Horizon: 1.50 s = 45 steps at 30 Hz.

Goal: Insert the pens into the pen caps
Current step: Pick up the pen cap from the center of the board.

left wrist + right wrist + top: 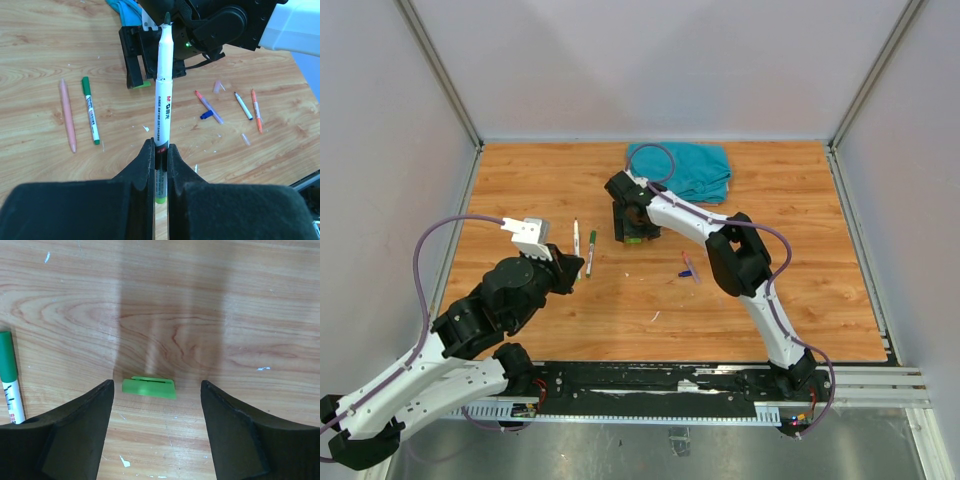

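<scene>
The left gripper (160,150) is clamped on 1 white pen (163,85) (dark tip pointing straight away from it). The right gripper (156,385) stands open, its 2 fingers (80,430) straddling a green cap (149,388) lying untouched on the table (200,300).
</scene>
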Motion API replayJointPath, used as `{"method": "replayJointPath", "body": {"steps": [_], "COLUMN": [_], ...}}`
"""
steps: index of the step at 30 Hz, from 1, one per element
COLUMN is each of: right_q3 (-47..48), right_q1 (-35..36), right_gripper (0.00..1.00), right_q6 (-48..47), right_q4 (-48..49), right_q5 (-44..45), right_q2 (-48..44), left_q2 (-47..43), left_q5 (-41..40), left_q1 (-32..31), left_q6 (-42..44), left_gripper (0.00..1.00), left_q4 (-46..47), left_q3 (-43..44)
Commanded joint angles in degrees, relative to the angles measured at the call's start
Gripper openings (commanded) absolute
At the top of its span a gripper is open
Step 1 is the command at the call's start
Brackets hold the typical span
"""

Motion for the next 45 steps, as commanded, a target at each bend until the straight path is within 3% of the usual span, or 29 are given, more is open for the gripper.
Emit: {"method": "replayJointPath", "body": {"steps": [1,5,21,26,31,45], "right_q3": [2.5,4.1,6.2,5.5,2.7,-20.3], "right_q1": [-0.4,-0.2,0.0,-0.1,0.0,0.1], "right_gripper": [0.69,0.62,0.55,0.42,0.36,0.36], "right_q6": [0.8,0.8,-0.4,-0.4,-1.8,-29.2], "right_q4": [-2.8,-4.5,-9.0,-8.5,-6.2,8.2], "right_q5": [-0.2,-0.1,1.1,1.0,0.9,-11.9], "right_q2": [1.6,2.5,4.6,4.1,2.1,-16.1], "left_q2": [-1.0,-1.7,-4.0,-4.7,-5.0,-6.4], "left_q5": [-0.2,-1.0,-1.4,-1.8,-2.0,-3.0], "left_q1": [0.2,0.1,0.2,0.2,0.1,0.2], "left_q6": [0.5,0.7,0.9,0.7,0.6,0.5], "left_gripper": [0.01,0.01,0.0,0.0,0.01,0.0], "left_q4": [1.4,1.0,0.7,0.3,0.1,-0.5], "left_q3": [0.0,0.1,-0.7,-0.8,-0.6,-0.6]}}
